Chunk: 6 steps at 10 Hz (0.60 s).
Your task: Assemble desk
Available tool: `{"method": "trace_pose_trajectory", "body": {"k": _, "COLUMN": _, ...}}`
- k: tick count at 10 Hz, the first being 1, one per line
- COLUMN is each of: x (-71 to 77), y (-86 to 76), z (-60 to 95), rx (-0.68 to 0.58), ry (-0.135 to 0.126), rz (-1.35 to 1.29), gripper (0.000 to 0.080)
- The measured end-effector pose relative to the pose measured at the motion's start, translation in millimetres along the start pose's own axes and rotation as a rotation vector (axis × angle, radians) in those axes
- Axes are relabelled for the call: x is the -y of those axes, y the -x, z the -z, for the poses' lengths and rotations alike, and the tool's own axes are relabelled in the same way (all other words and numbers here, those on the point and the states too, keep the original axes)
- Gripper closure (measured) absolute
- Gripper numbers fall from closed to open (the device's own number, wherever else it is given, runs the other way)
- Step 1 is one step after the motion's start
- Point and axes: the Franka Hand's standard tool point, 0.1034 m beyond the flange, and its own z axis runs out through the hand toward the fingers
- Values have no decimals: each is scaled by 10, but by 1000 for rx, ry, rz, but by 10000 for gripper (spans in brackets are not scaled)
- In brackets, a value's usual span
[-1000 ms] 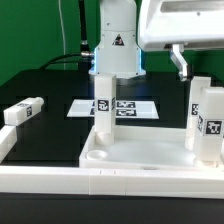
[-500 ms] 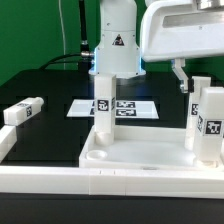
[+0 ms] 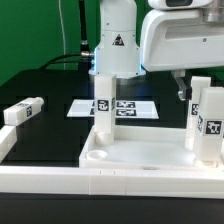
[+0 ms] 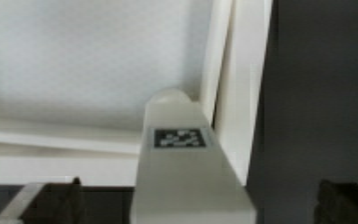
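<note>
Desk assembly, leg-fitting stage. The tabletop (image 3: 150,148) lies at the front of the black table with its rimmed side up, and three legs stand upright on it: one at a back corner (image 3: 103,108) and two at the corners on the exterior view's right (image 3: 208,125). The fourth leg (image 3: 22,111) lies loose on the table, well apart on the exterior view's left. The step in hand appears to be work on a right-hand leg, either gripping it to seat it home in its socket or letting it go (the frames do not settle which). The gripper (image 3: 183,92) hangs from the arm's broad white hand, pointing straight down, near the top of that leg. In the wrist view the two dark fingers (image 4: 55,198) stand spread wide on either side of the tagged leg, apart from it and pinching nothing. A next grasp would call for the jaws to stay centred on the leg's square section, descend past its top and close on opposite flat faces without tilting it. The marker board (image 3: 135,108) lies behind the tabletop
</note>
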Motion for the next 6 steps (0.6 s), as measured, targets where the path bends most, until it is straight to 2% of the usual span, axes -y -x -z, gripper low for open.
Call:
{"method": "trace_pose_trajectory", "body": {"k": 1, "x": -53, "y": -38, "z": 4, "rx": -2, "ry": 34, "rz": 15, "gripper": 150}}
{"method": "trace_pose_trajectory", "body": {"k": 3, "x": -58, "y": -42, "z": -2, "rx": -2, "ry": 40, "rz": 12, "gripper": 150}}
{"method": "trace_pose_trajectory", "body": {"k": 5, "x": -48, "y": -34, "z": -16, "rx": -2, "ry": 40, "rz": 17, "gripper": 409}}
{"method": "trace_pose_trajectory", "body": {"k": 6, "x": -53, "y": -36, "z": -14, "rx": -3, "ry": 40, "rz": 15, "gripper": 512}}
